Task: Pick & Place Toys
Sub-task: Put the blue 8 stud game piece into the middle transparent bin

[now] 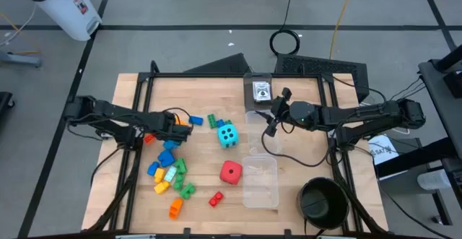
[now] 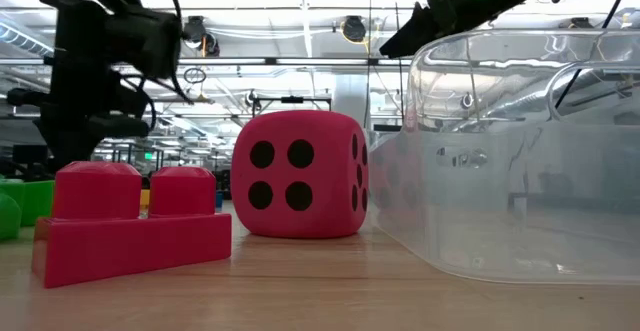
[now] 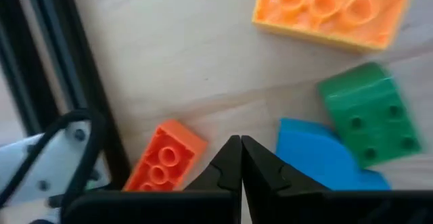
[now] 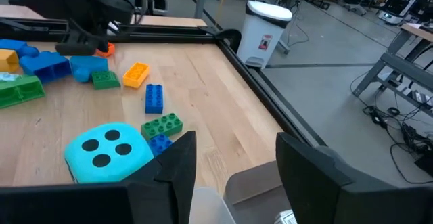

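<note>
**Left gripper clenching on nothing**

The left gripper (image 3: 241,158) is sitting clenched and empty between the orange brick (image 3: 164,158) and blue brick (image 3: 323,158); lifting now risks an empty haul. Right of the bricks, the right gripper (image 4: 233,158) is hanging released over the clear box (image 1: 260,180).

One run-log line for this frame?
left tool: shut, empty, by orange brick | right tool: open, above clear box | red die: on table

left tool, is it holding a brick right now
No, the left tool is shut on nothing, its tips pressed together between the orange brick and the blue brick.
</note>
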Tool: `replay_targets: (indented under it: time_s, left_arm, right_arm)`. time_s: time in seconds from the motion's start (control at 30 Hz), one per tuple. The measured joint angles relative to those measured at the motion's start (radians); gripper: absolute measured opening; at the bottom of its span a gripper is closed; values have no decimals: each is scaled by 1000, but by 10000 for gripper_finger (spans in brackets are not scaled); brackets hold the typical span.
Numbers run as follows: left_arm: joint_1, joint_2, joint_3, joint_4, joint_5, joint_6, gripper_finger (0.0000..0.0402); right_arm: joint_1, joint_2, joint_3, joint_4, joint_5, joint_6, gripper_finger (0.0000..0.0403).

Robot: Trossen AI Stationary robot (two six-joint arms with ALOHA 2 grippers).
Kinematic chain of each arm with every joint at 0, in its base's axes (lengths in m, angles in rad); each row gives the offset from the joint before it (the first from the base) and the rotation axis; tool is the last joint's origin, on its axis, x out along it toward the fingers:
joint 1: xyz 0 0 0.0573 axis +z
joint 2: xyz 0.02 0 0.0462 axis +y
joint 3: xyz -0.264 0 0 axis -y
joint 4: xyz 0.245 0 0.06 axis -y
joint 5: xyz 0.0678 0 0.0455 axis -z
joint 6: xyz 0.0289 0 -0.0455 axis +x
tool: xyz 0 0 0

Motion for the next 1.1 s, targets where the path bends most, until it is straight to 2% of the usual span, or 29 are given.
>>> replay_targets:
  time_s: [0.17, 0.37, 0.6, 0.73, 0.93, 1.1]
  left_arm:
    - [90, 82, 50, -117, 84, 128, 3]
    - [167, 217, 145, -296, 123, 238, 2]
    - [208, 394, 146, -277, 148, 293, 3]
    - [218, 466, 148, -209, 145, 323, 2]
    - [217, 475, 148, -107, 193, 387, 2]
    - [217, 434, 179, -27, 167, 435, 6]
  right_arm:
    - [-2, 0, 0, 68, 0, -65, 171]
    - [-2, 0, 0, 110, 0, -126, 171]
    - [-2, 0, 0, 94, 0, -144, 171]
    - [-2, 0, 0, 94, 0, -143, 171]
    - [-2, 0, 0, 94, 0, -142, 171]
    - [-2, 0, 0, 102, 0, -141, 171]
